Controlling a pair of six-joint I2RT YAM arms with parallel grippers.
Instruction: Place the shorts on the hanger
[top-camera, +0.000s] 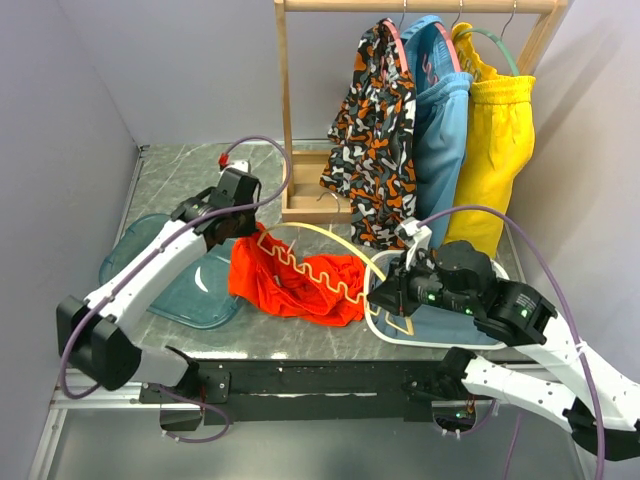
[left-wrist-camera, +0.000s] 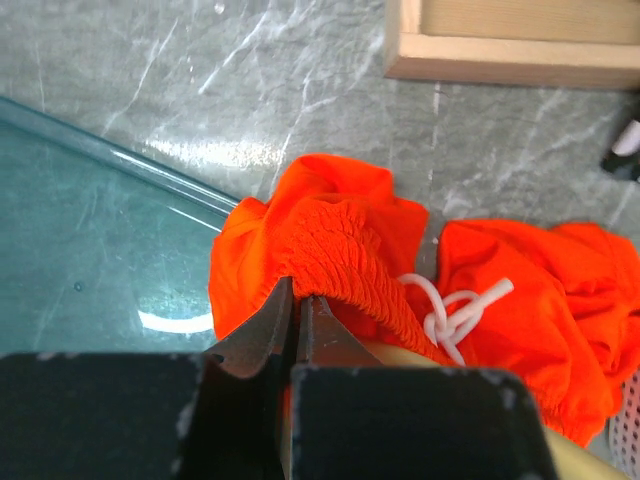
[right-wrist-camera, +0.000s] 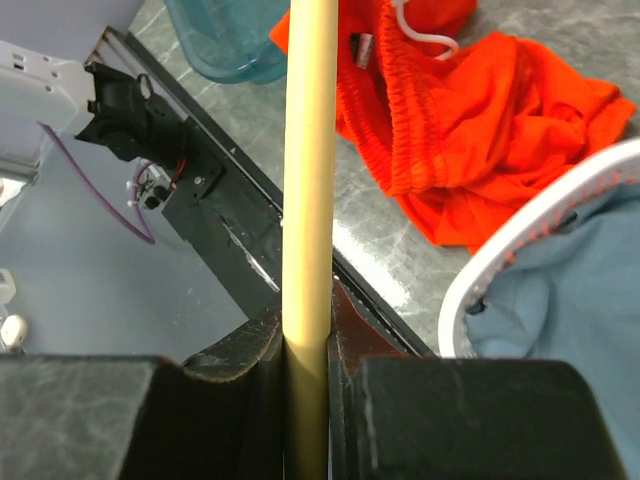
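Grey marble table (top-camera: 170, 170), flat and glossy, w/ a wood rack (top-camera: 285, 110) at the far edge. Smooth teal tray (top-camera: 130, 255) at left. White mesh-rimmed basket (top-camera: 440, 342) near-right holds grey-blue cloth (right-wrist-camera: 560, 330). Shorts (top-camera: 290, 285), soft and crumpled, lie mid-table btwn tray and basket. Hanger (right-wrist-camera: 308, 150), a thin tan hoop, arcs over them. L gripper (left-wrist-camera: 297, 300): jaws nearly together, pinching the gathered waistband. R gripper (right-wrist-camera: 308, 335): clamped tight on the hanger rod.

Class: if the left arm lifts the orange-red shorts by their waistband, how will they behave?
The shorts will probably sag and drape: they lie crumpled. The gathered waistband, pinched in the left end effector, likely stretches rather than slips.
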